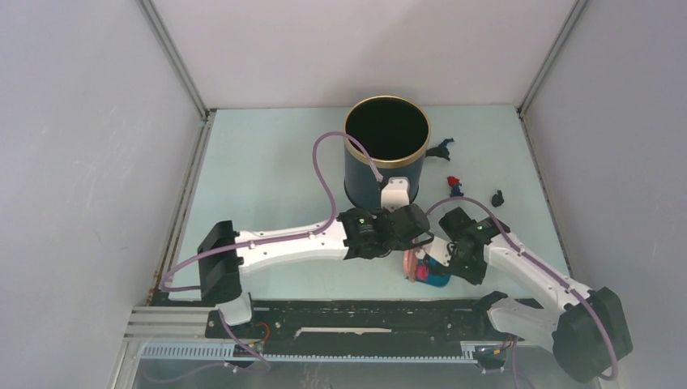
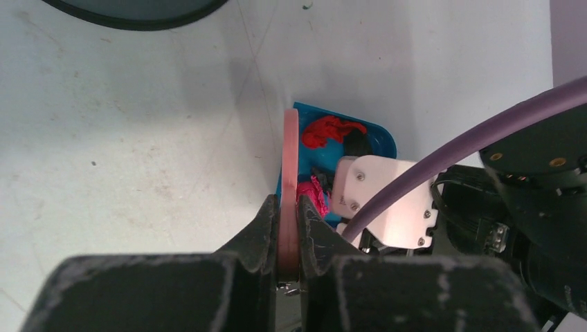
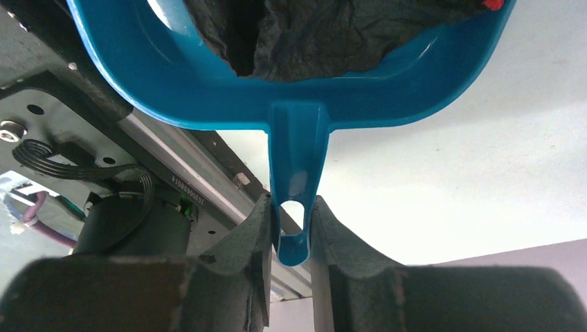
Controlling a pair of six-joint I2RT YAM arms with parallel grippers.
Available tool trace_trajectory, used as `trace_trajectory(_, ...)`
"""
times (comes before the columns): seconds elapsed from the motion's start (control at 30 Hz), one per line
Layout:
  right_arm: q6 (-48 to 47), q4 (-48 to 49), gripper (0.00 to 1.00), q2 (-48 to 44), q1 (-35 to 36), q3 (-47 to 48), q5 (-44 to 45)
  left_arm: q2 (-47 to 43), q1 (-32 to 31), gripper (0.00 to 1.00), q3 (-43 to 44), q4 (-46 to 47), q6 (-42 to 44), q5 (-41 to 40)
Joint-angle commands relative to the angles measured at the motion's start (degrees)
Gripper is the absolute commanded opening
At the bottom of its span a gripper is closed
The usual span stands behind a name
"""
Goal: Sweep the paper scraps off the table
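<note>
My left gripper [image 1: 415, 243] [image 2: 289, 207] is shut on the flat handle of the pink hand brush [image 1: 413, 264] [image 2: 291, 159], which is held at the mouth of the blue dustpan [image 1: 436, 277] [image 2: 379, 136]. My right gripper [image 1: 450, 254] [image 3: 291, 207] is shut on the dustpan's handle [image 3: 297, 152]. Red [image 2: 328, 131], magenta [image 2: 313, 195] and black paper scraps [image 3: 311, 34] lie inside the pan. On the table [image 1: 267, 162], loose scraps lie right of the bin: a dark blue one [image 1: 441, 149], a red and blue one [image 1: 454, 185] and a black one [image 1: 497, 198].
A dark round bin [image 1: 387, 150] with a gold rim stands open at the table's middle back, just beyond both grippers. Grey walls close the left, right and back sides. A black strip with rails [image 1: 356, 320] runs along the front edge.
</note>
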Motion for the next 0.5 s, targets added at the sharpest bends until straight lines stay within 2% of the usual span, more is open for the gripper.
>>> trace_trajectory(0.0, -0.18, 1.78, 0.0, -2.82, -2.35, 1.59, -3.65, -6.18, -0.22, 0.0, -0.73, -2.31, 2.27, -5.3)
trace_trajectory(0.2, -1.11, 3.82, 0.0, -5.09, -4.83, 1.52, -6.07, -10.88, -0.26, 0.0, -4.75, -2.83, 1.57, -6.59)
trace_trajectory(0.47, -0.32, 6.13, 0.0, -8.22, -4.37, 1.2, -5.73, -20.95, -0.39, 0.0, -12.01, -5.55, 1.72, -14.76)
